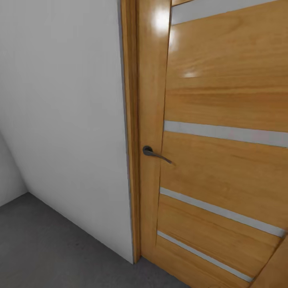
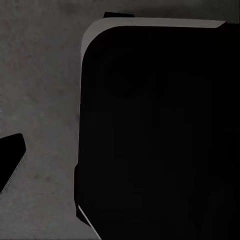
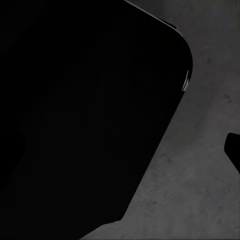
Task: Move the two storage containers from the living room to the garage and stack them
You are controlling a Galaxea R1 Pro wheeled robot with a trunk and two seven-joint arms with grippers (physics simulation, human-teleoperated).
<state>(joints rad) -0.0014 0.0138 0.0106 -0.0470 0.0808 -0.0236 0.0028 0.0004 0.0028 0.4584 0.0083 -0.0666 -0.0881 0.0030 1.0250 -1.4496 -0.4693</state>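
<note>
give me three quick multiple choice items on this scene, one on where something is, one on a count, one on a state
1. Where is the door handle on the wooden door?
A. by its edge nearest the white wall
B. by its far edge
C. at its top

2. How many pale horizontal stripes cross the door?
A. two
B. four
C. seven

3. How does the handle's lever lie?
A. straight up
B. roughly level, tip sloping down
C. broken off

Answers: 1 A, it sits beside the frame. 2 B, four stripes show. 3 B, the lever runs sideways, dipping.

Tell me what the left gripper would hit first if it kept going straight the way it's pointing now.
Probably the dark grey speckled concrete floor, or the large black rounded body beside it; depth is unclear.
</note>
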